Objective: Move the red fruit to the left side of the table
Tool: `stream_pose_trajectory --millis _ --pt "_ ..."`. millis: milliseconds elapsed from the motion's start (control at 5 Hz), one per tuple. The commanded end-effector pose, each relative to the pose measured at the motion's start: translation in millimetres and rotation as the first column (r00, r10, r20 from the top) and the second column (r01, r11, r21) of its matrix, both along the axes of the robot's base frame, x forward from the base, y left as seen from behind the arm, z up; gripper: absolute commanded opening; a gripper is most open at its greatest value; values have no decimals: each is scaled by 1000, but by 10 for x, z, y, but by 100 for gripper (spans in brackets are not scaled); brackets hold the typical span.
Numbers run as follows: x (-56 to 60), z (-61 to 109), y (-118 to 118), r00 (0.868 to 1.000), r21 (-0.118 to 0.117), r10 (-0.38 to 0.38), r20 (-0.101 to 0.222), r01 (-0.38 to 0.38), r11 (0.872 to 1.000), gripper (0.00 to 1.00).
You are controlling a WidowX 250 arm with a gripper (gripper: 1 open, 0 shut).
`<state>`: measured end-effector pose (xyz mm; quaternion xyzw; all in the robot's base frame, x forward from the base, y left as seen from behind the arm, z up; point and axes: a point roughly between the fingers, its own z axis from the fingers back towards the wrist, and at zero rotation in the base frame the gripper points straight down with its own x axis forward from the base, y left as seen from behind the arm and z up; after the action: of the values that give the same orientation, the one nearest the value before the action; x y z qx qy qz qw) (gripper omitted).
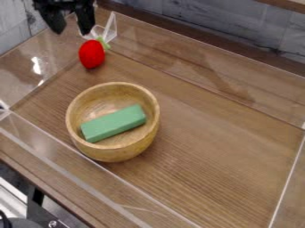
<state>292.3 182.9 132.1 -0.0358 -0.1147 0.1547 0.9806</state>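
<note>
The red fruit (92,53) is small, round and bright red, with a light green stem at its top right. It rests on the brown wood-grain table (202,98) near the far left corner. My gripper (68,23) hangs above and behind it, up and to the left, with its two black fingers spread apart and nothing between them. It is clear of the fruit. Only the lower part of the gripper shows at the top edge of the view.
A wooden bowl (113,121) holding a green block (113,123) stands on the table in front of the fruit. Low clear acrylic walls (286,183) border the tabletop on all sides.
</note>
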Motion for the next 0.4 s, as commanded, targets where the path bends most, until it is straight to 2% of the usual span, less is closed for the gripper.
stream_pose_trajectory --millis 0,200 --pt "-33 301 -134 999 30 -16 43 15 999 100" --pt "-49 340 -298 996 23 -77 41 76 997 100"
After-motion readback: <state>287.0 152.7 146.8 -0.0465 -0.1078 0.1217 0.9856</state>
